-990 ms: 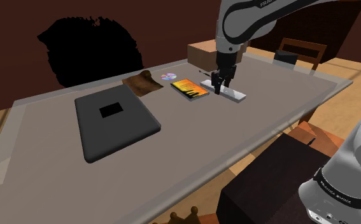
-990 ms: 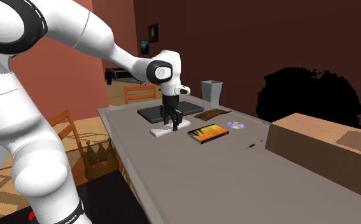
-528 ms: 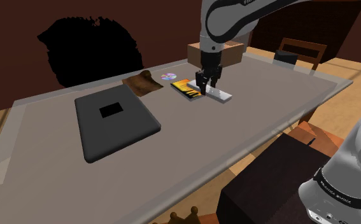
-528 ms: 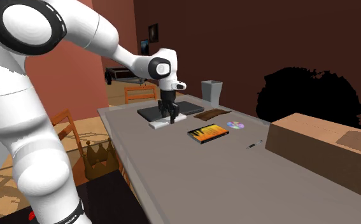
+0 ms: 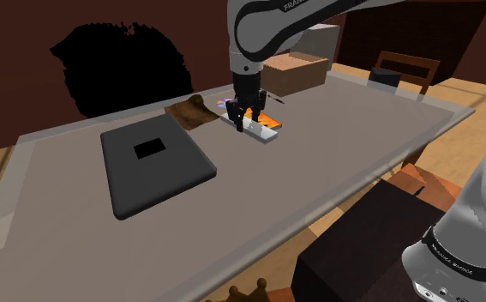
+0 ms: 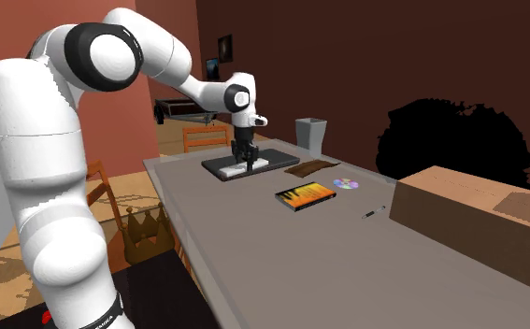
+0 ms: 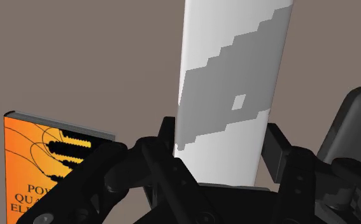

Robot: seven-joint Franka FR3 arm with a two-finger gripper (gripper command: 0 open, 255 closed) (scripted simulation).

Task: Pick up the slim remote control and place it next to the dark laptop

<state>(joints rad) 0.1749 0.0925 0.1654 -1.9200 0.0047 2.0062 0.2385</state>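
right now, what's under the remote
Bare table top shows around the lifted remote, with an orange book off to one side. The strip directly beneath the remote is covered by it.

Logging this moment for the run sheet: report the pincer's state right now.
Pincer: shut on the white and grey remote, clasped between its two fingers.
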